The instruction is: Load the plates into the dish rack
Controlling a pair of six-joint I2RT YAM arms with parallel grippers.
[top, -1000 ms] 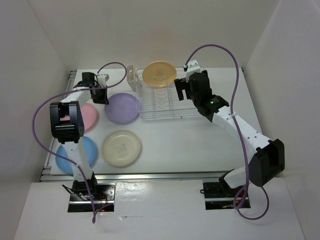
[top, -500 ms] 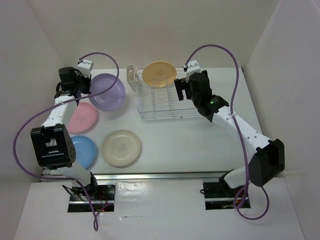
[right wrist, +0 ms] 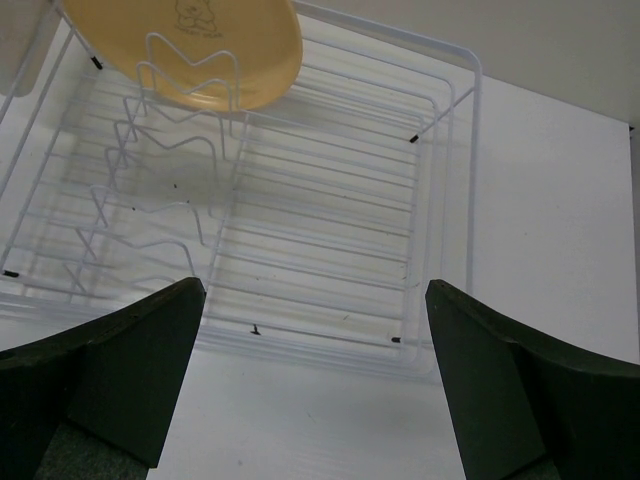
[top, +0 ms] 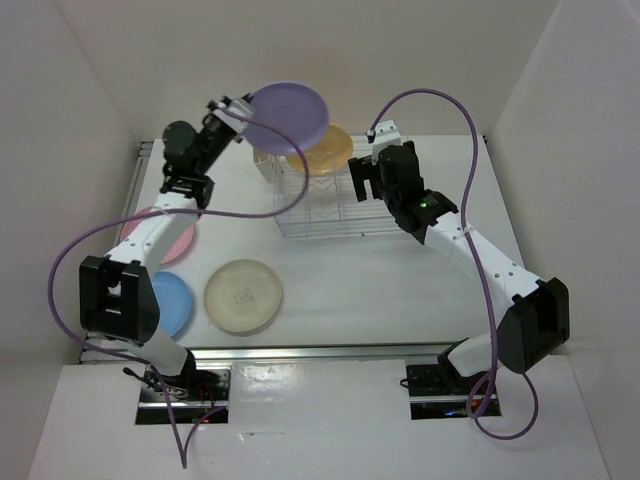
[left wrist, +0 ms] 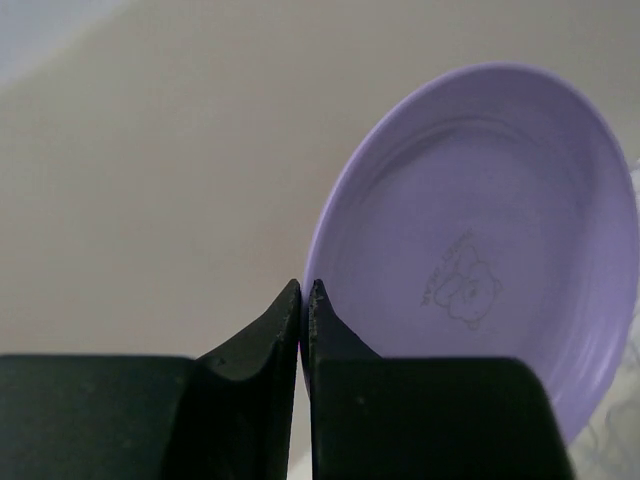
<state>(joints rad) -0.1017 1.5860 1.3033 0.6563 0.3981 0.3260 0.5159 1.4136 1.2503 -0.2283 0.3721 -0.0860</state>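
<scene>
We see the lavender plate (left wrist: 480, 250), smooth, round, shallow plastic with a faint cartoon imprint at its centre, raised in the air near the left end of the thin-wire dish rack (right wrist: 330, 250). The left gripper (left wrist: 303, 290) pinches its rim, jaws nearly together. The glossy orange plate (right wrist: 190, 50) leans among the V-shaped prongs. The right gripper (right wrist: 310, 290) hangs wide and empty over the rack.

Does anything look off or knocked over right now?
Nothing stands out. The orange plate leans in the dish rack, the left gripper holds the lavender plate up by its rim, and the pink plate, blue plate and cream plate lie flat.
</scene>
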